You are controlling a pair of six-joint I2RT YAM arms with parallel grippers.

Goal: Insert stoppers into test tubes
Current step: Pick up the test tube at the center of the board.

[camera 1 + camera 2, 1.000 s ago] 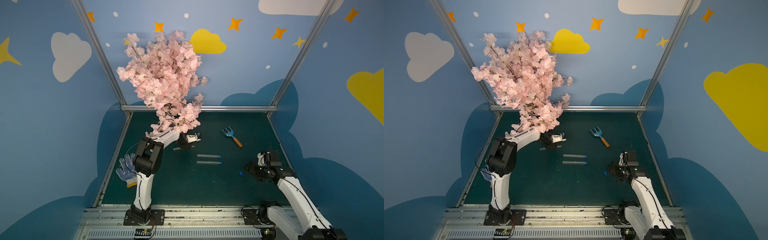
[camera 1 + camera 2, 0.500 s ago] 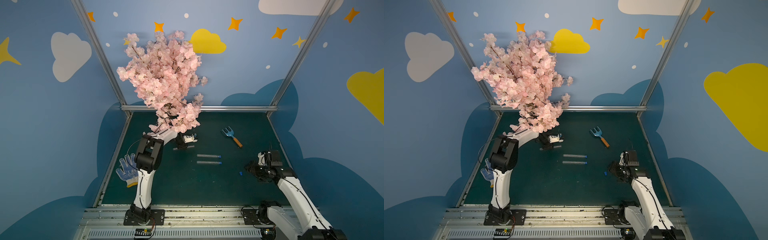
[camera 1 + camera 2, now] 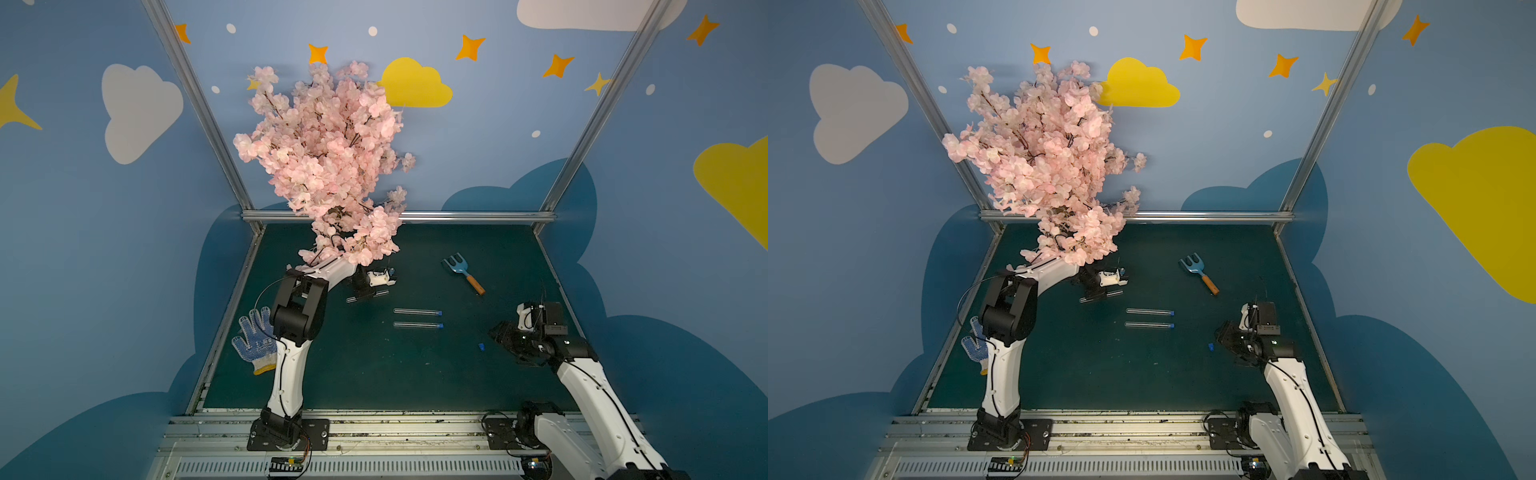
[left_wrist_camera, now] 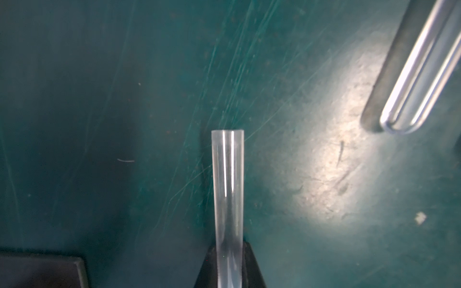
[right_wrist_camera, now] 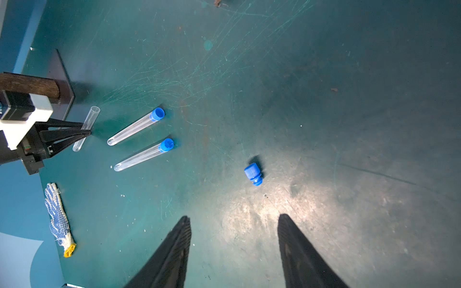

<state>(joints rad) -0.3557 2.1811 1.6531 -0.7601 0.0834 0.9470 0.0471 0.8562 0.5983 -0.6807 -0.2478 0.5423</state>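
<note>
The left jaws have come down a little and closed since a second ago; they now clench the uncapped tube about its middle, low at the counter, whether lifted or resting I cannot tell; two capped tubes lie side by side just beside it; the last blue stopper lies alone on the counter, near the right jaws, which stand apart, holding nothing.

Green mat — capped tubes, stopper, fork, glove
</note>
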